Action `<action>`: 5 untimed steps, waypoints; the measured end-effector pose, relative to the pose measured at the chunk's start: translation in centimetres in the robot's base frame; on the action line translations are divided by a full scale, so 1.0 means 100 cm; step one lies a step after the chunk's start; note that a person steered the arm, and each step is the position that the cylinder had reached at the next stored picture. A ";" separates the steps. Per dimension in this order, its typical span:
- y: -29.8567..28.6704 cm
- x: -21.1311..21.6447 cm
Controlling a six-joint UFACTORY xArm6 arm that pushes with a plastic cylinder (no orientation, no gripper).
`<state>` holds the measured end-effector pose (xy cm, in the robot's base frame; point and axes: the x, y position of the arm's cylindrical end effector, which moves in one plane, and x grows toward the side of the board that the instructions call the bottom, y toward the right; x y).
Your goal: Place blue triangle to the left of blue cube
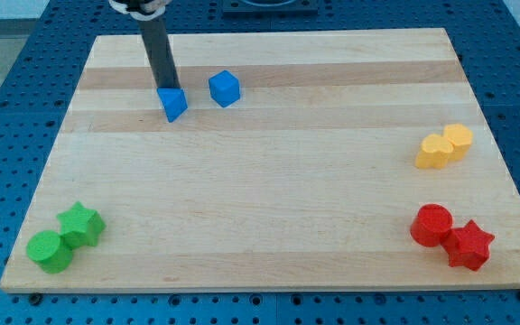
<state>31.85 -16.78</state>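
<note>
The blue triangle lies near the view's top left on the wooden board. The blue cube sits just to its right and slightly higher, with a small gap between them. My tip is the lower end of the dark rod that comes down from the view's top. It stands right at the triangle's upper left edge, touching or almost touching it.
A green cylinder and a green star sit at the bottom left. A red cylinder and a red star sit at the bottom right. Two yellow blocks sit at the right edge.
</note>
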 end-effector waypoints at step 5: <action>-0.038 0.043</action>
<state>36.13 -20.55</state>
